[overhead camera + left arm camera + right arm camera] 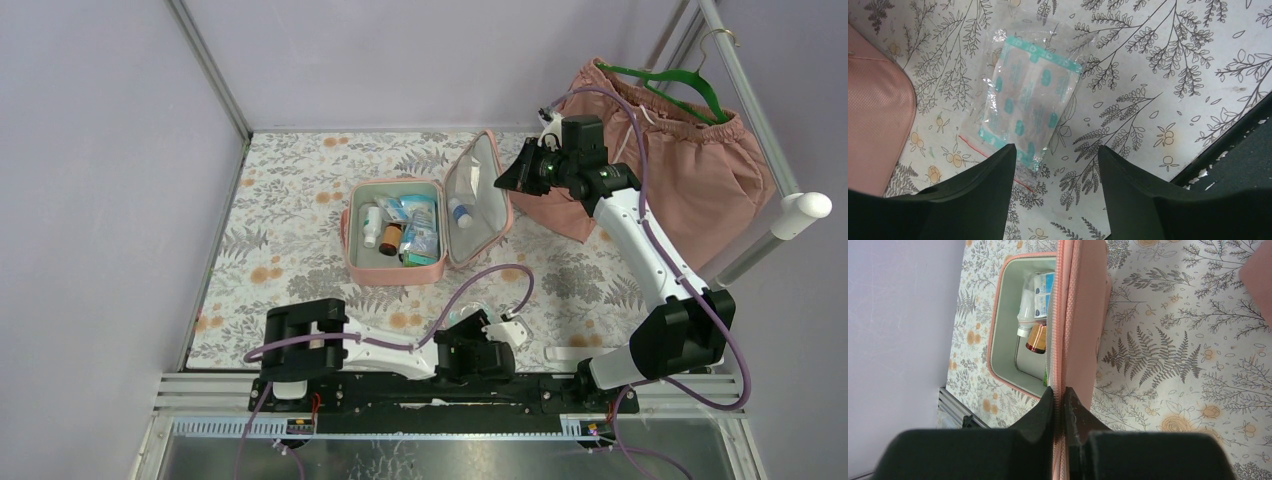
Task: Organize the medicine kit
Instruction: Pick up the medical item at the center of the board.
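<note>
The medicine kit (395, 272), a pink zip case with grey lining, lies open mid-table with small bottles and packets (400, 230) inside. Its lid (478, 200) stands tilted up on the right. My right gripper (512, 178) is shut on the lid's zipper edge (1059, 340), and past it I see the kit's grey inside (1003, 340) with an amber bottle (1037, 339). My left gripper (1055, 152) hangs open over the cloth near the front edge. A clear bag of teal-printed plasters (1030, 100) lies flat just beyond its left finger (993, 185). The kit's pink corner (873, 110) shows at left.
Pink shorts (690, 170) on a green hanger (680, 80) hang at the back right beside a slanted metal post (760, 240). Purple walls close in the left and back. The floral cloth ends at the dark front rail (1243, 155).
</note>
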`<state>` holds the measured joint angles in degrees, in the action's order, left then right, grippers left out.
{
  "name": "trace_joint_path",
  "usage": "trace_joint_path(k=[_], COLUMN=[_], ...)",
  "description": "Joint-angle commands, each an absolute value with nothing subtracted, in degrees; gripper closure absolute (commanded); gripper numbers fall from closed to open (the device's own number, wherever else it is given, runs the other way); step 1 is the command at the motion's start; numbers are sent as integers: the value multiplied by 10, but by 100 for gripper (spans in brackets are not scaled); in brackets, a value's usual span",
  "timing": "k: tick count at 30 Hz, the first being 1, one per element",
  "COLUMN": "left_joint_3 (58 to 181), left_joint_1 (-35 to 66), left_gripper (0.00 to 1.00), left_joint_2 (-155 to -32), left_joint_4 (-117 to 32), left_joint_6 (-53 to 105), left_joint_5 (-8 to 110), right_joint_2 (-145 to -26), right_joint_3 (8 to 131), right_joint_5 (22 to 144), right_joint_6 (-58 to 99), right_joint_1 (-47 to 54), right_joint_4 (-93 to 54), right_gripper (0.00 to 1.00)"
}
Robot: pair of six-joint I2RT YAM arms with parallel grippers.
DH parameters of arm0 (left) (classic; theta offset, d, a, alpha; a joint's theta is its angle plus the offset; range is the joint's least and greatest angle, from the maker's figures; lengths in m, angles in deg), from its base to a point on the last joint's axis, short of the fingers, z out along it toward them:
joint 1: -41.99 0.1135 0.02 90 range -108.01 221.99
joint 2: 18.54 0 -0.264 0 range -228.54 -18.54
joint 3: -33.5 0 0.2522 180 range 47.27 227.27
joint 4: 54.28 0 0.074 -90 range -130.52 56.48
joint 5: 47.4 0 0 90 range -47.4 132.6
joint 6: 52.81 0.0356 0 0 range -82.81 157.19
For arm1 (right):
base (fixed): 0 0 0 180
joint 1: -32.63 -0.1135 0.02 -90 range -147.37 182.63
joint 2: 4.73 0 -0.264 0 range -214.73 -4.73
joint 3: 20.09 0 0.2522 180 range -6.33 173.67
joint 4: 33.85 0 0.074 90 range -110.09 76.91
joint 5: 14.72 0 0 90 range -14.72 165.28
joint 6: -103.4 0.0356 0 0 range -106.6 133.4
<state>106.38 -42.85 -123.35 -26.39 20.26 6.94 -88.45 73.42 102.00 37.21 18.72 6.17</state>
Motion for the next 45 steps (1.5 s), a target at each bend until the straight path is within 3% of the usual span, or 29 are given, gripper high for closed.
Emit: trace_joint_path(k=[1, 9, 15, 21, 32, 38, 45], left_joint_3=[1063, 1068, 1080, 1066, 1049, 1082, 1081], left_joint_1=[-405, -354, -352, -335, -321, -321, -321], left_gripper=[34, 40, 54, 58, 100, 100, 100], left_joint_2=[-1241, -1238, -1281, -1288, -1286, -1245, -1096], left_joint_4=[-245, -245, -218, -224, -237, -202, -192], left_joint_6=[235, 277, 284, 285, 287, 267, 227], left_joint_5=[108, 233, 229, 235, 258, 271, 330], right_joint_2=[-873, -872, -871, -872, -871, -871, -870], right_joint_3=[723, 725, 728, 731, 733, 728, 722], right_joint_5=[1054, 1054, 1054, 1055, 1056, 1056, 1050], right_joint_6=[370, 371, 372, 371, 373, 373, 374], right_joint_1=[182, 182, 182, 183, 182, 182, 183], right_joint_4=[96, 97, 97, 99, 99, 96, 91], right_gripper=[100, 100, 100, 100, 100, 100, 100])
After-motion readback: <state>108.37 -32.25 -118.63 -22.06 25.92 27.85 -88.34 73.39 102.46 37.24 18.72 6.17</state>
